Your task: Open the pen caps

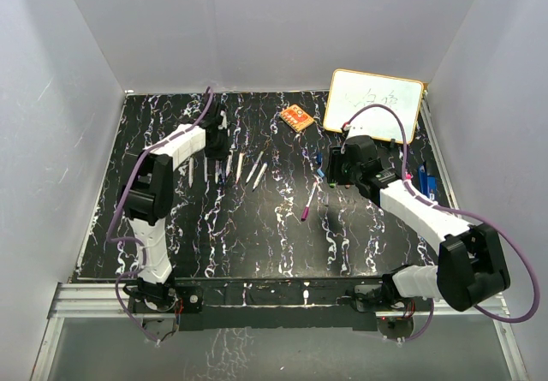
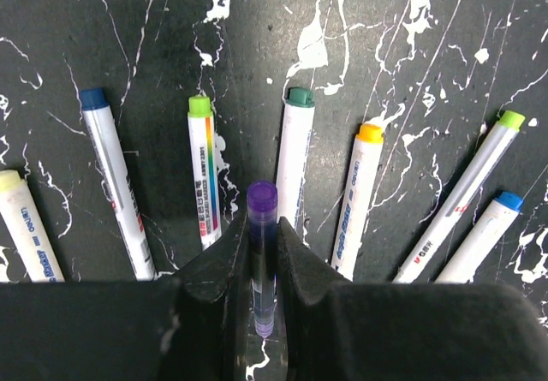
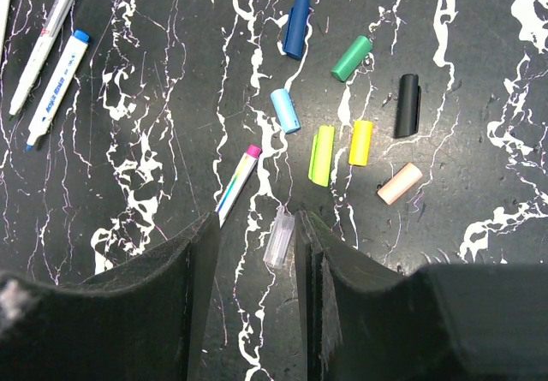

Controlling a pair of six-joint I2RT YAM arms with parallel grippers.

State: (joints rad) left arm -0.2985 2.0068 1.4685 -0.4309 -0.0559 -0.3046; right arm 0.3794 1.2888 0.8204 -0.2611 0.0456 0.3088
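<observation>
In the left wrist view my left gripper [image 2: 263, 227] is shut on a purple-ended pen [image 2: 262, 198], held above a row of white markers with coloured ends [image 2: 294, 158]. My right gripper [image 3: 257, 223] is part open, well above the table. A clear pen cap [image 3: 279, 237] lies loose on the table below its fingers. Beyond it lie several loose pen caps: blue [image 3: 296, 26], green [image 3: 351, 58], black [image 3: 407, 105], light blue [image 3: 285, 110], lime [image 3: 322, 155], yellow [image 3: 361, 142] and peach [image 3: 399, 183].
A pink-ended pen [image 3: 237, 182] lies just left of the caps. Two more markers [image 3: 53, 77] lie at the far left of the right wrist view. An orange notebook [image 1: 296, 118] and a whiteboard [image 1: 374, 104] sit at the back right. Grey walls enclose the table.
</observation>
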